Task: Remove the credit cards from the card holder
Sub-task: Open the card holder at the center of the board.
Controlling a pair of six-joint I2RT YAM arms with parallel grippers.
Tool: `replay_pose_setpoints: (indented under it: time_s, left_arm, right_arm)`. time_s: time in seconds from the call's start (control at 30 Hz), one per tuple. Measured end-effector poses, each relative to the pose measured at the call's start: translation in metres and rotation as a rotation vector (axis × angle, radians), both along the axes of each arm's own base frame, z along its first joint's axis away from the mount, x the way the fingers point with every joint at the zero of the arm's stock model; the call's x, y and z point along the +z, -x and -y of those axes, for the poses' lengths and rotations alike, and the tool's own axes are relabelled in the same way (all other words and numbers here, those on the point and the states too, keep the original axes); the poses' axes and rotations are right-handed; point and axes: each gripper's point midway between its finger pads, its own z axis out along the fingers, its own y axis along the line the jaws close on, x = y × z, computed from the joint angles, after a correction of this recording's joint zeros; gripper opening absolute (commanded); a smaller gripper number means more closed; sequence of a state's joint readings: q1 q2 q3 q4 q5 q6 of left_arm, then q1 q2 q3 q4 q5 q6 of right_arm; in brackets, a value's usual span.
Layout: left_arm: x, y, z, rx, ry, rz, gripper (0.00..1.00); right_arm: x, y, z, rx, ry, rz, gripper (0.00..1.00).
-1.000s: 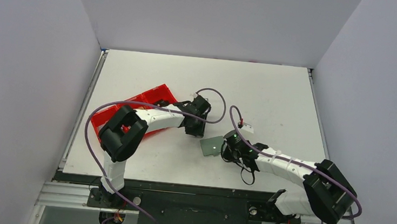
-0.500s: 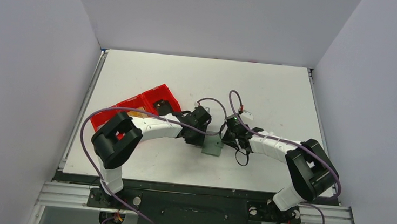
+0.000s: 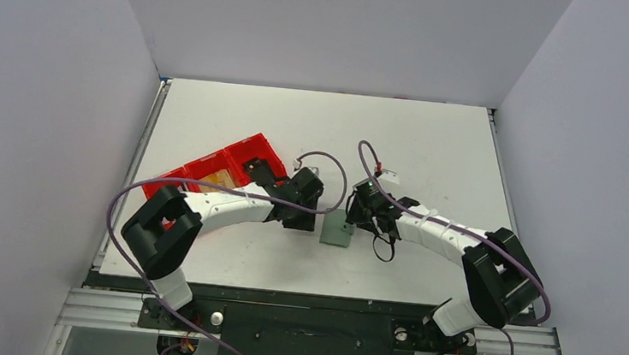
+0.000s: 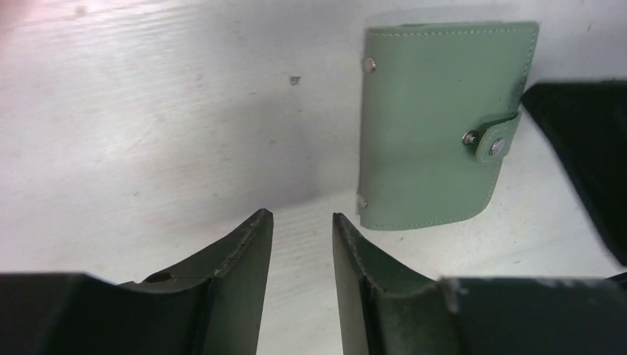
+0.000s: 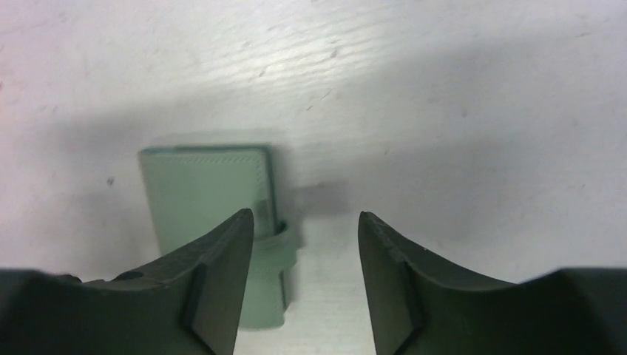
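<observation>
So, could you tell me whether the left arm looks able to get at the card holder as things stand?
Probably yes. The card holder lies flat on the table ahead of the open, empty left gripper, with nothing between them. The right gripper is over its tab side, so that edge looks crowded.

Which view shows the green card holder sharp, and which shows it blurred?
Left wrist view: the card holder is sharp, stitching and snap studs readable, a soft shadow beside it. Right wrist view: it is blurred, edges smeared, lying in grey shadow. Top view: holder too small for detail.
</observation>
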State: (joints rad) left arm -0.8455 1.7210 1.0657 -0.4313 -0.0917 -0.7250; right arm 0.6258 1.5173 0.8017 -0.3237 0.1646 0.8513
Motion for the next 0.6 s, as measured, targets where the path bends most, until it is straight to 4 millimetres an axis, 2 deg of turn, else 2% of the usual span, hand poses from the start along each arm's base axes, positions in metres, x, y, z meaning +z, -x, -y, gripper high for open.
replay_pose_setpoints:
  time_s: [0.23,0.33,0.53,0.6]
  left_arm:
    - [0.035,-0.015,-0.035,0.123,0.05,0.075,0.39]
    - [0.04,-0.018,-0.037,0.134,0.061,0.088,0.39]
    - [0.032,-0.011,-0.041,0.132,0.05,0.068,0.39]
    - [0.029,-0.009,-0.043,0.134,0.046,0.06,0.39]
  right_arm:
    - [0.033,0.018,-0.051,0.126,0.022,0.082,0.55]
    - [0.034,0.016,-0.054,0.123,0.048,0.094,0.55]
    - [0.012,0.017,-0.045,0.109,0.143,0.059,0.49]
    - [0.007,0.017,-0.043,0.106,0.167,0.049,0.45]
